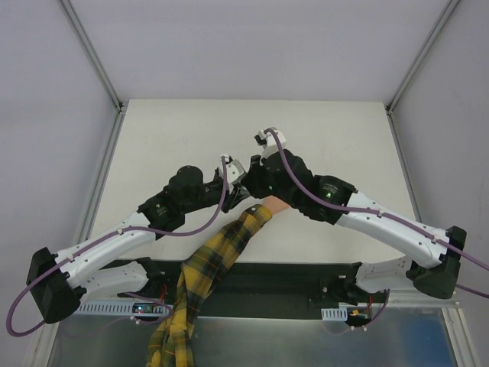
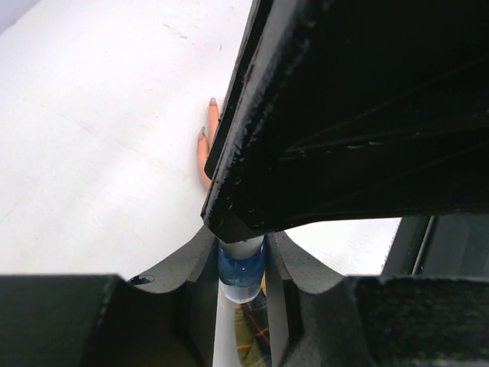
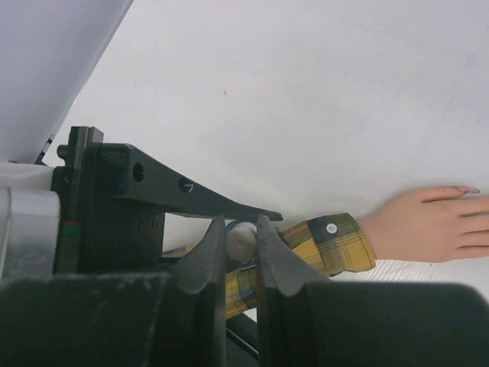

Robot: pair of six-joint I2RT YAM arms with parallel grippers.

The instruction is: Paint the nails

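A peach hand point(image 1: 273, 205) with a yellow plaid sleeve point(image 1: 210, 260) lies on the table under both arms. In the top view its nails are hidden. In the left wrist view two fingers show dark pinkish nails point(image 2: 212, 102). In the right wrist view the hand point(image 3: 428, 225) lies at the right with a nail point(image 3: 466, 189) at its tip. My left gripper point(image 2: 241, 264) point(image 1: 237, 183) is shut on a small blue polish bottle point(image 2: 241, 271). My right gripper point(image 3: 240, 243) point(image 1: 250, 182) is shut on the bottle's white cap point(image 3: 241, 240), right above the left gripper.
The white table point(image 1: 191, 138) has metal frame posts point(image 1: 92, 53) at its back corners. The sleeve hangs over the near table edge between the arm bases. The right gripper's black body point(image 2: 359, 115) fills much of the left wrist view.
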